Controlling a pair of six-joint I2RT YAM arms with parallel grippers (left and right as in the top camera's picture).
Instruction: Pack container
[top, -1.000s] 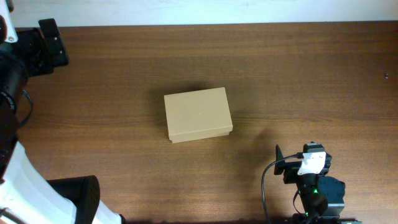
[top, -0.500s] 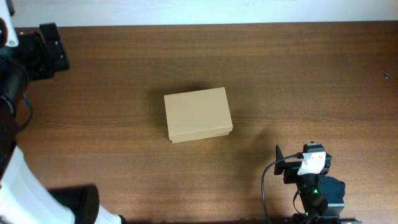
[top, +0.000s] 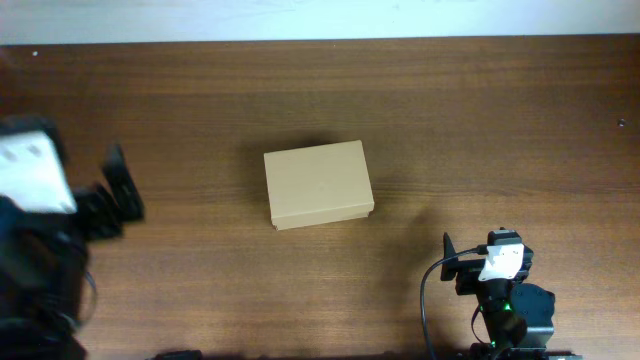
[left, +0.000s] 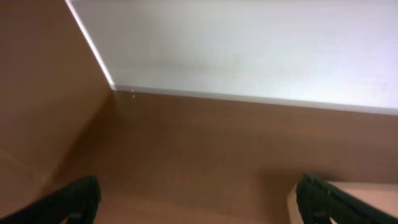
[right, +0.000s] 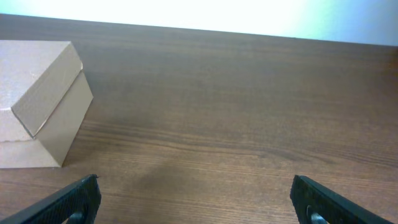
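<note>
The container (top: 318, 184) is a plain brown cardboard box in the middle of the wooden table, its flap lid shut. It also shows at the left edge of the right wrist view (right: 38, 102), and its corner shows at the bottom right of the left wrist view (left: 373, 199). My left gripper (top: 115, 195) is at the table's left side, well left of the box, blurred; in its wrist view (left: 199, 202) the fingers are spread wide and empty. My right gripper (top: 492, 262) is near the front right, open and empty (right: 199, 202). No markers are in view.
A white wall (left: 249, 50) runs along the table's far edge. Bare wood (top: 500, 130) lies all round the box. The right arm's base and cable (top: 505, 320) sit at the front edge.
The left arm has swung from the far left corner down toward the front left of the table, closer to the box's level. The box and the right arm have not moved.
</note>
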